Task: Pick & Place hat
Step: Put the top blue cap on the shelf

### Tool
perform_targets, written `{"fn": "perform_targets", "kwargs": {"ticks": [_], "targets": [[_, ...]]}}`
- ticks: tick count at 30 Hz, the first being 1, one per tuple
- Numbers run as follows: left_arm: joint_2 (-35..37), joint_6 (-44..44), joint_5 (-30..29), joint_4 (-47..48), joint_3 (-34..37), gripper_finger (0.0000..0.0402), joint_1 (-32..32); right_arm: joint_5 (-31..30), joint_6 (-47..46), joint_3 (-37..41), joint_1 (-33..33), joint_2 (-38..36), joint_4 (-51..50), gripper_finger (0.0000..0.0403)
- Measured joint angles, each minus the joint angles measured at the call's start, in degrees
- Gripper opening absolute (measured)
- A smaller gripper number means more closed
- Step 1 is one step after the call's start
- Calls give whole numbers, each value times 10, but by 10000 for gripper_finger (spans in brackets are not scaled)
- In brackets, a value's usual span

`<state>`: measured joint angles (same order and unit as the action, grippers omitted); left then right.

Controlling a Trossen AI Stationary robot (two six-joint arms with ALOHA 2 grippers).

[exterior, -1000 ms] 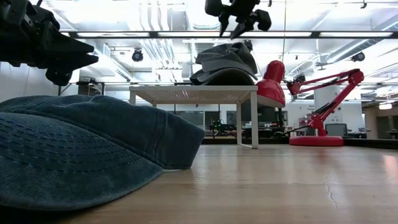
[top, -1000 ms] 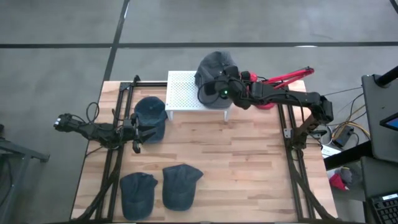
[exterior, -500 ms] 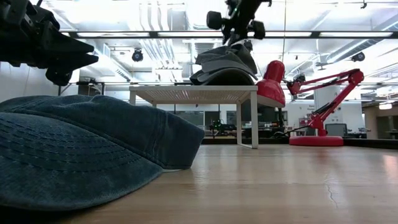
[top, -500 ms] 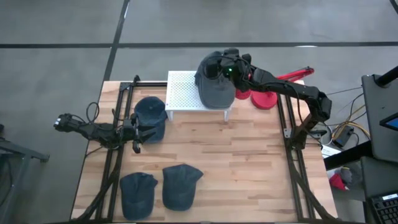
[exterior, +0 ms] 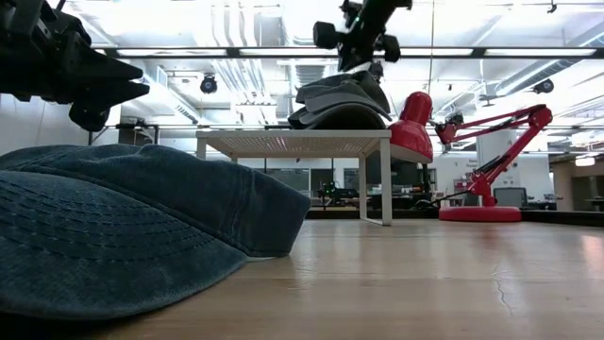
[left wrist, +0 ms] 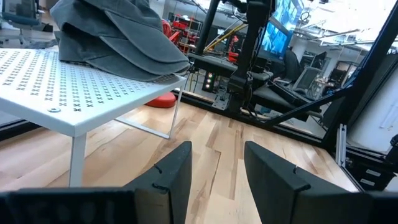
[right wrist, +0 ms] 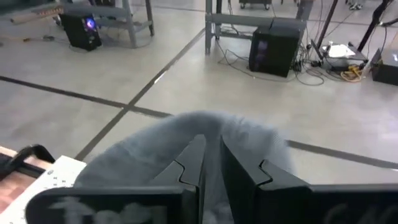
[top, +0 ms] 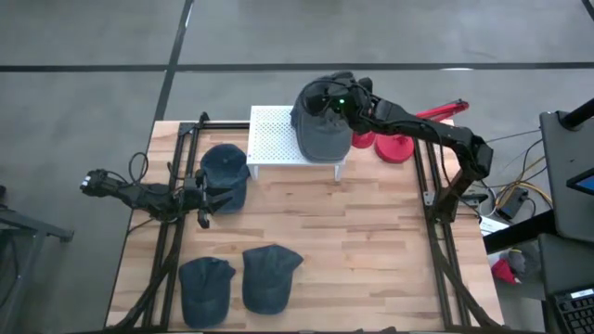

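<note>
A pile of grey hats (top: 321, 128) lies on the right part of a white perforated stand (top: 275, 139) at the table's far side. My right gripper (top: 329, 100) is over the top hat's crown, shut on it; in the right wrist view (right wrist: 211, 167) grey cloth rises around its fingers. Beside a blue hat (top: 225, 174) at the table's left, my left gripper (top: 201, 200) is open and level, with nothing between its fingers (left wrist: 214, 177). Two more blue hats (top: 206, 286) (top: 270, 276) lie flat near the front left. My right gripper pinches the cloth at the crown (right wrist: 186, 134) of the top grey hat between its two fingers. The fingers come from the table's right, slanting downward. The hat still lies on the pile (exterior: 340, 104) on the stand.
A red desk lamp (top: 401, 141) stands right of the stand, under my right arm. The stand's left half (top: 269, 130) is bare. Black frame rails (top: 172, 232) (top: 436, 232) run along both table sides. Bare wood (top: 371, 250) fills the middle and right.
My right gripper has swung from the near side of the grey hat pile toward the table's far edge, onto the top hat's crown, and its fingers have shut there. The hats have stayed on the stand.
</note>
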<state>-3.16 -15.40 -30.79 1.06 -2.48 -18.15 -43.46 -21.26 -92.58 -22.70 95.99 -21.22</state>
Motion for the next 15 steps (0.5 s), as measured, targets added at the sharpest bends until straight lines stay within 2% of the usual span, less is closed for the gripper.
{"fn": "perform_targets", "kwargs": {"ticks": [8, 12, 15], "targets": [[0, -21, 0, -1, 0, 149, 0, 0, 53, 0, 58, -57, -24, 43], [0, -87, 0, -2, 0, 149, 0, 0, 51, 0, 97, -79, -103, 44], [0, -81, 0, -2, 0, 149, 0, 1, 34, 6, 130, -92, -162, 42]]}}
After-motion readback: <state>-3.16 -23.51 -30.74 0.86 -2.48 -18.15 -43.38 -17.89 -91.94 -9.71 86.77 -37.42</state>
